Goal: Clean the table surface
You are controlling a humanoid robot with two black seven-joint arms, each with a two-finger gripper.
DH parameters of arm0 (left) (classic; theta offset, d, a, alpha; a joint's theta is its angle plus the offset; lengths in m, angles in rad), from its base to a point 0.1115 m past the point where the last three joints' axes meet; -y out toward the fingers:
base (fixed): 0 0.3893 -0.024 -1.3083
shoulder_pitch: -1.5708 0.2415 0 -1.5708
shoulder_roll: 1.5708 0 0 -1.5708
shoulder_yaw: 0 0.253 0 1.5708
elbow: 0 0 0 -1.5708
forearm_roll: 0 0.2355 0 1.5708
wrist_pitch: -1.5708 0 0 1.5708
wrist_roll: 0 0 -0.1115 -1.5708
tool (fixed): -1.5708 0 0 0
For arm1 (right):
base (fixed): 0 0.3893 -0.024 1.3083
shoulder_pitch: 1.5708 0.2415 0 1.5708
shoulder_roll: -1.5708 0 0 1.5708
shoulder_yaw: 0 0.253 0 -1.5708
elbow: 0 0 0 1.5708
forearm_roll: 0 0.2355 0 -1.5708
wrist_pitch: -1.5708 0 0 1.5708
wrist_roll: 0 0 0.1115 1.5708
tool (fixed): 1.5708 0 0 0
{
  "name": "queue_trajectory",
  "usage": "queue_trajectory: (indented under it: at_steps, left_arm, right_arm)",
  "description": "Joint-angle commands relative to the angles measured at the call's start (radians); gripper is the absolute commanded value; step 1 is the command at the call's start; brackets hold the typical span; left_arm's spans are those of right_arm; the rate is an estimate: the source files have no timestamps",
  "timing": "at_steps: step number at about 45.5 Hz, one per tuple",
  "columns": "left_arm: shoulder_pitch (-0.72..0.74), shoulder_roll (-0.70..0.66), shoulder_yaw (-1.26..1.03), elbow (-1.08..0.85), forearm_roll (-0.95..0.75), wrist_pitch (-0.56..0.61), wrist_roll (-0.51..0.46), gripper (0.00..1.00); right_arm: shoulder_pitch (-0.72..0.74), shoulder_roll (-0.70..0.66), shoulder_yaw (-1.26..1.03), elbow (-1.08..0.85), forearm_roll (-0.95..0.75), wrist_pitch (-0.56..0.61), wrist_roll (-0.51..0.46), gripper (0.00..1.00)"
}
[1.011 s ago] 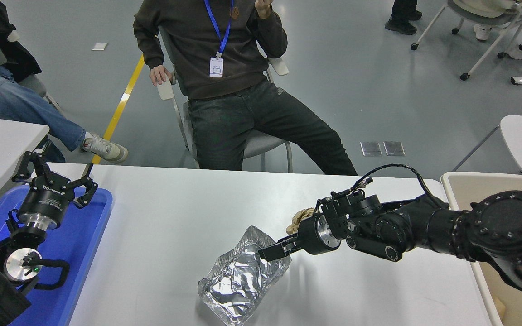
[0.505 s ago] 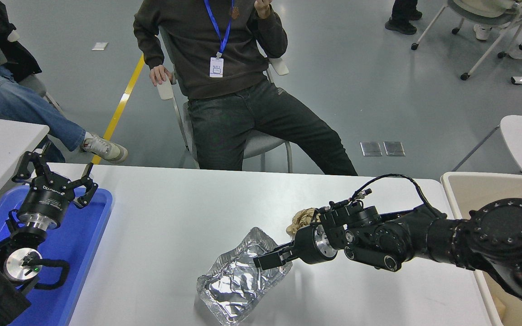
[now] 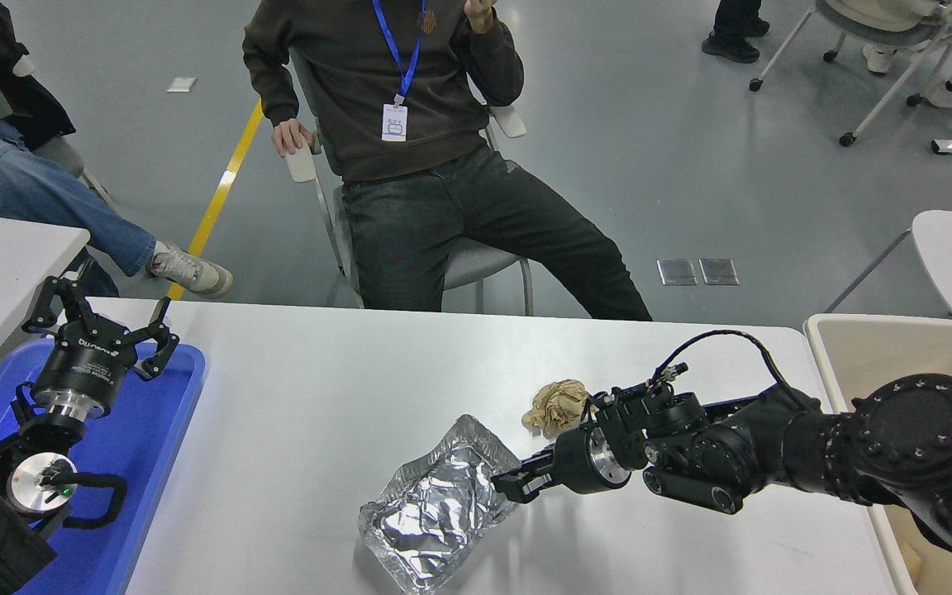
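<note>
The white table surface (image 3: 319, 388) fills the lower part of the head view. A crumpled silver foil tray (image 3: 430, 512) lies on it near the front middle. My right gripper (image 3: 516, 486) reaches in from the right, low over the table, and is closed on the foil tray's right rim. A crumpled brown paper ball (image 3: 557, 405) lies just behind that gripper's wrist, apart from the foil. My left gripper (image 3: 100, 318) is parked at the lower left over the blue tray, open and empty.
A blue plastic tray (image 3: 154, 446) sits at the table's left end. A beige plastic bin (image 3: 873, 343) stands at the right end. A person sits on a chair (image 3: 476, 264) at the far side, hands off the table.
My right gripper has dropped lower and drawn back right, from over the foil tray's inside to its right rim. The paper ball now shows fully. The left arm has not moved.
</note>
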Motion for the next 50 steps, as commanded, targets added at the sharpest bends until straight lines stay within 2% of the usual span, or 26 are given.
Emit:
queue_trajectory:
  at_steps: [1,27,43,50]
  left_arm:
    - [0.0,0.0,0.0,-0.001,0.0,0.0,-0.001,1.0]
    - [0.0,0.0,0.0,0.001,0.0,0.0,-0.001,1.0]
    - [0.0,0.0,0.0,-0.001,0.0,0.0,-0.001,1.0]
    - [0.0,0.0,0.0,-0.001,0.0,0.0,-0.001,1.0]
  right_arm:
    - [-0.005,0.0,-0.021,-0.032,-0.008,-0.007,0.001,0.0]
    - [0.018,0.0,0.011,-0.025,0.014,-0.01,0.034,0.0]
    - [0.13,0.0,0.146,0.026,0.035,0.0,0.069,0.0]
    - [0.205,-0.006,0.18,0.029,0.096,0.003,0.081,0.0]
